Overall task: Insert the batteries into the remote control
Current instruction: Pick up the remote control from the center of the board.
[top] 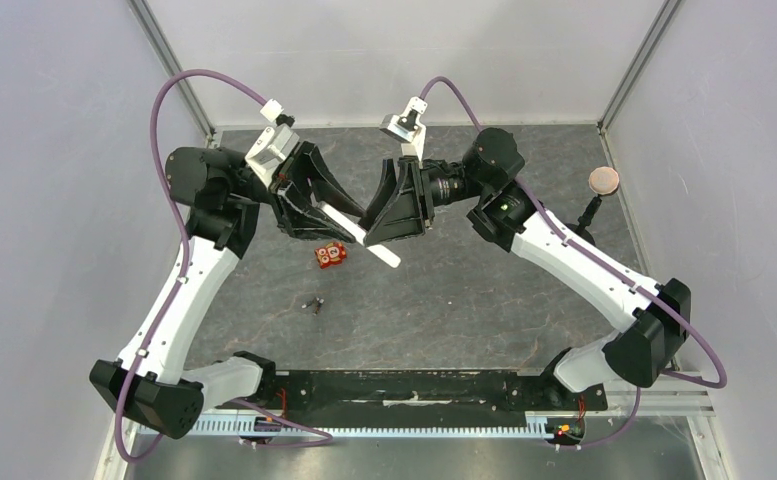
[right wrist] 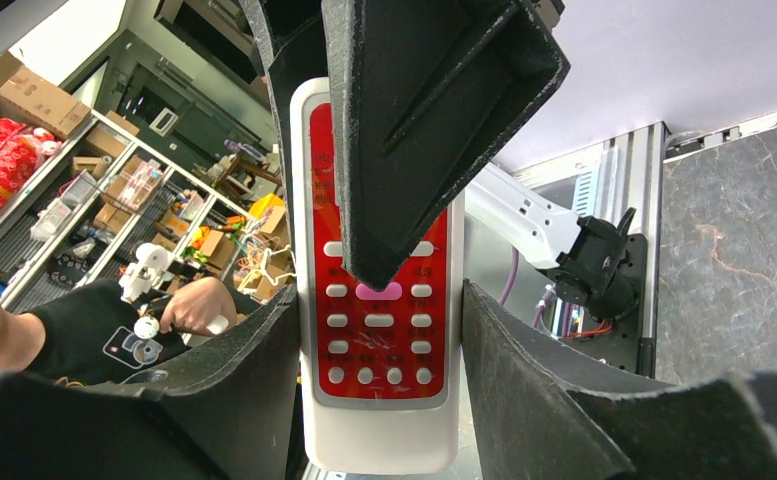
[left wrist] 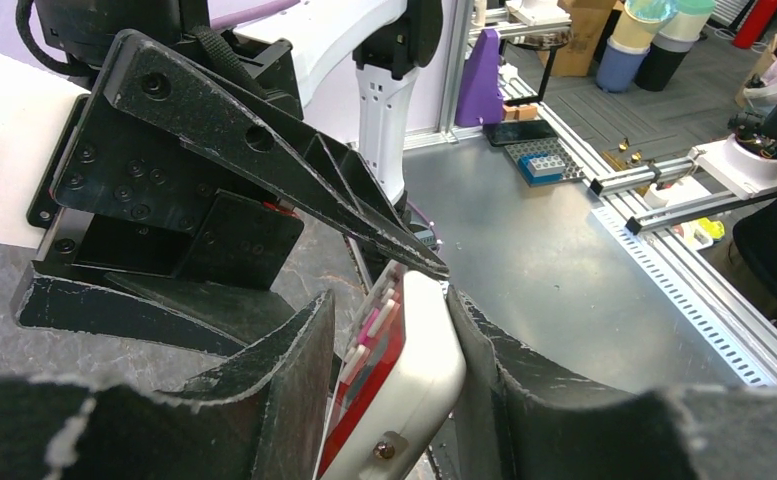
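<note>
Remote control held mid-air above bench. Left tool clamped across its face and back, right tool pinching its long edges. Likely a regrip to turn its back upward for loading.

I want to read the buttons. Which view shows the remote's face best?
The right wrist view: the remote faces it squarely, though the left gripper covers the upper buttons. Left wrist sees it edge-on; the top view shows only a white sliver.
</note>
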`<state>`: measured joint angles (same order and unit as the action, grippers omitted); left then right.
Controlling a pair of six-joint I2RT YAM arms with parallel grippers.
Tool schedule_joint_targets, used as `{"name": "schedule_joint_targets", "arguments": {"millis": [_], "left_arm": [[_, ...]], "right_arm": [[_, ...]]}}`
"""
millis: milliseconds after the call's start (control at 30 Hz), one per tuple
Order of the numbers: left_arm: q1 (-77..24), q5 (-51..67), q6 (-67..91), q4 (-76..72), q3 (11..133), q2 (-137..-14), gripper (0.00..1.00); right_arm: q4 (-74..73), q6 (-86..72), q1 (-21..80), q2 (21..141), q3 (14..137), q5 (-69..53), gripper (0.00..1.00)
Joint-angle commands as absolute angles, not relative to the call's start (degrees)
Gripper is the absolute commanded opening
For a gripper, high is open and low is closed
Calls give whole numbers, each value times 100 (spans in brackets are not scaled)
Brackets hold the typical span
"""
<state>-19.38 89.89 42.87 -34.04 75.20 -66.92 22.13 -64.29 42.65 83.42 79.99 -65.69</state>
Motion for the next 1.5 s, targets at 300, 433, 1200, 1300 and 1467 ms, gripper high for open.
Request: {"name": "schedule_joint_targets", "arguments": {"millis": [300,433,1200,1300,1467], "left_arm": [[-1942,9346,4096,-3661,7590,-6838,47],[-1942,9428,4244,-3869,7535,-6853,52],[-1665,8933,4969,-4395,7145,-6722,2],[-1600,8351,4717,-3826,6904,-6669,2],[-1594,6849,3514,-1094,7143,-6647,2]], "right_arm": [[3026,-7509,4333,8238,7986,-6392,17],[3288,-7842,4335,8266,7903,-6364,17],[1874,-6265,3999,8037,7679,-5512,85],[1577,-5838,3739,7784,7349,-4869,90],[1236,-5362,3519,7472,6975,-3846,92]]}}
